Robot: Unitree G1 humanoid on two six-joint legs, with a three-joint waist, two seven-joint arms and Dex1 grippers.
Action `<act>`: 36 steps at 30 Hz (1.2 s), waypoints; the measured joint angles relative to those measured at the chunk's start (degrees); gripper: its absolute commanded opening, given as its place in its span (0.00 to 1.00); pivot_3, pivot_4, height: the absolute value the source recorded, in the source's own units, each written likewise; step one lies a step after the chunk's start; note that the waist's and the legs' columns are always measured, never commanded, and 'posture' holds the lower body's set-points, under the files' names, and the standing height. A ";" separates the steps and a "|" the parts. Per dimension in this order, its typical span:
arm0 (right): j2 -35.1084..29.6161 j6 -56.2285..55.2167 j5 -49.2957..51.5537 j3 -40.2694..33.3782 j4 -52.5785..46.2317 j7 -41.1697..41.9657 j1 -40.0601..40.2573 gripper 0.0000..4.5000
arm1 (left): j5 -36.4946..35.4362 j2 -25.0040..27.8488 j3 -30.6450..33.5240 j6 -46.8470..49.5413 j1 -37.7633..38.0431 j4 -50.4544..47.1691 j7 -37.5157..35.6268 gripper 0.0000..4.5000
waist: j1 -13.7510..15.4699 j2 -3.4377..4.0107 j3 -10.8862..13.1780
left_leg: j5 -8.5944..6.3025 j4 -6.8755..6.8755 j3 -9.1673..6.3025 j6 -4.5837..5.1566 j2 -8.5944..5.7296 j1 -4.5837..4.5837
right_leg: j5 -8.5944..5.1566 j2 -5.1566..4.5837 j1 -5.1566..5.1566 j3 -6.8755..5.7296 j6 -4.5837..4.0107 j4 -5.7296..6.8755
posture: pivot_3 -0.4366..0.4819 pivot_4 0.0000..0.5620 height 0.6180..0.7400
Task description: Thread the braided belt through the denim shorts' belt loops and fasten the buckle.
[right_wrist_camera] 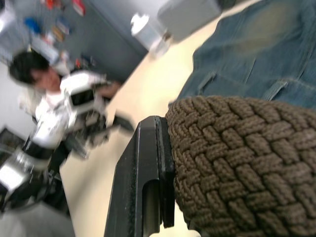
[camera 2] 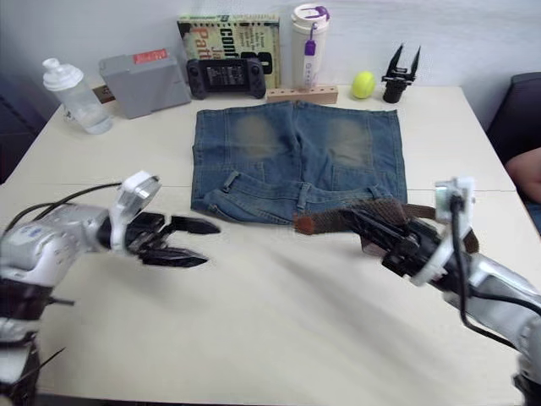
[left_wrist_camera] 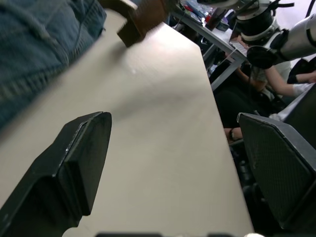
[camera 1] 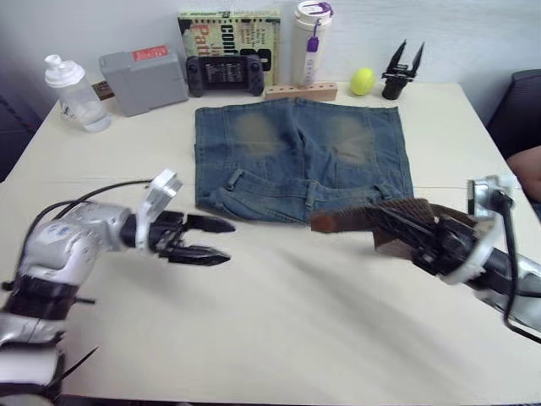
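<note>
The left gripper [camera 1: 214, 239] hovers with its black fingers spread and nothing between them, bare tabletop [camera 1: 279, 330] before and beneath it. Just beyond its tips lies the waistband edge of the denim shorts [camera 1: 300, 161], faded blue and flat. The right gripper [camera 2: 365, 222] pinches the braided belt [camera 2: 338, 221], a coarse dark-brown weave, its long axis running crosswise along the near waistband edge, its free end pointing toward the left gripper.

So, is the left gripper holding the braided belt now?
No. The left gripper is open and empty above the table, while the braided belt sits in the right gripper.
</note>
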 measured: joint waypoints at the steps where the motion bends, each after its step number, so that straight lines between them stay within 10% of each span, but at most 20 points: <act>1: -1.14 0.72 0.03 -1.12 -0.84 1.34 1.45 0.00 | 2.12 -2.78 -0.67 -1.89 -2.25 1.54 0.11 0.99 | 0.24 -0.05 0.03 | 0.04 0.19 0.00 -0.01 0.01 -0.07 | -0.02 0.03 -0.02 -0.02 0.06 0.07 | 0.48 0.27 0.61; 11: -4.15 1.55 -1.51 -12.77 -5.82 2.56 12.15 0.00 | 33.46 -32.64 -11.61 -43.00 -15.50 28.88 15.65 0.99 | 0.32 -0.40 0.24 | 0.09 0.58 0.26 0.84 -0.31 -0.07 | 0.95 -0.35 0.27 0.21 1.18 -0.33 | 0.48 0.27 0.61; 22: -7.08 -0.31 -0.57 -23.31 -7.31 -3.79 16.11 0.00 | 62.20 -40.85 -19.99 -68.84 -25.98 57.89 47.63 0.99 | 0.55 -0.54 0.31 | 0.13 0.49 0.29 0.81 -0.35 -0.27 | 0.98 -0.37 0.01 0.21 1.16 -0.36 | 0.48 0.27 0.61; 33: -8.57 -2.12 0.29 -21.87 -7.45 -6.87 13.20 0.00 | 75.10 -41.77 -25.74 -74.48 -30.66 64.38 61.56 0.04 | 0.17 -0.58 0.30 | 0.15 0.60 0.23 0.91 -0.49 -0.18 | 1.02 -0.63 0.18 0.21 1.22 -0.30 | 0.48 0.27 0.61; 36: -8.56 -2.93 -0.50 -20.23 -6.99 -8.04 12.29 0.00 | 75.66 -38.92 -25.57 -77.64 -30.65 63.98 61.53 0.01 | -0.13 -0.58 0.31 | 0.22 0.58 0.31 0.83 -0.47 -0.19 | 1.02 -0.60 0.02 0.25 1.21 -0.14 | 0.48 0.27 0.61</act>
